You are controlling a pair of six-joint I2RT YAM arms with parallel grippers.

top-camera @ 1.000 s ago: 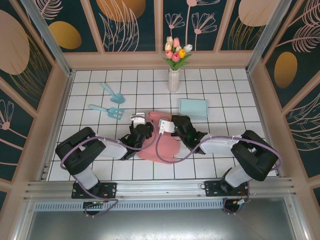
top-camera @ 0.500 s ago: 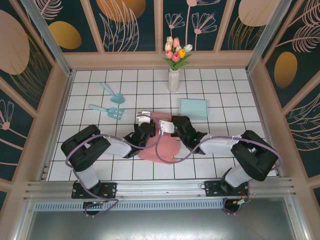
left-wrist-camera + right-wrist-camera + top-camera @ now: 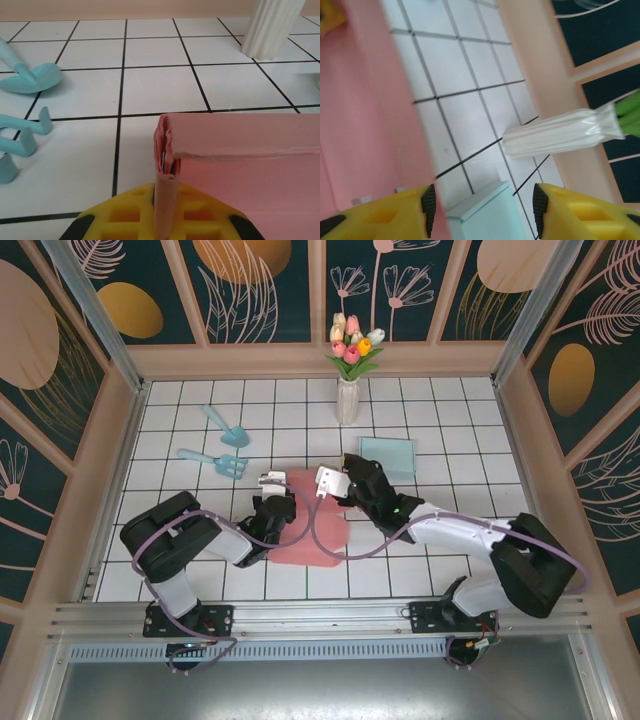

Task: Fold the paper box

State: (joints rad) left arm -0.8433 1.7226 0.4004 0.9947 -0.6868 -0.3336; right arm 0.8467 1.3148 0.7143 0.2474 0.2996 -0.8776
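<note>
**Two robot arms over a pink paper box, part folded, on a white tiled table**

Seen from above, the pink paper box [image 3: 330,525] lies mostly flat in the middle of the table [image 3: 450,420], between the two arms and close to the near edge. Its left side is turned up.

The left gripper [image 3: 166,210] is closed tight on that raised left edge. In its wrist camera, a thin doubled strip of pink paper stands pinched between the yellow pads, and a folded wall of the box runs off to the right.

The right gripper [image 3: 482,210] hangs over the far right part of the sheet, with its yellow pads apart and nothing between them. The pink paper passes just beside one pad, and a pale blue lid [image 3: 387,455] lies near it.

Farther back stand a white vase of tulips [image 3: 347,400], a blue toy shovel [image 3: 225,425] and a blue toy rake [image 3: 215,462], all well apart from the box.

The paper looks light and thin. It is probably stiff enough to hold a crease, yet easy to buckle or tear if pulled hard. It is also likely to slide on the smooth tiles, so one gripper would do well to hold it in place. The best places to grip seem to be the free edges and flaps, close to the fold lines. Gripping the flat middle would likely dent it.
</note>
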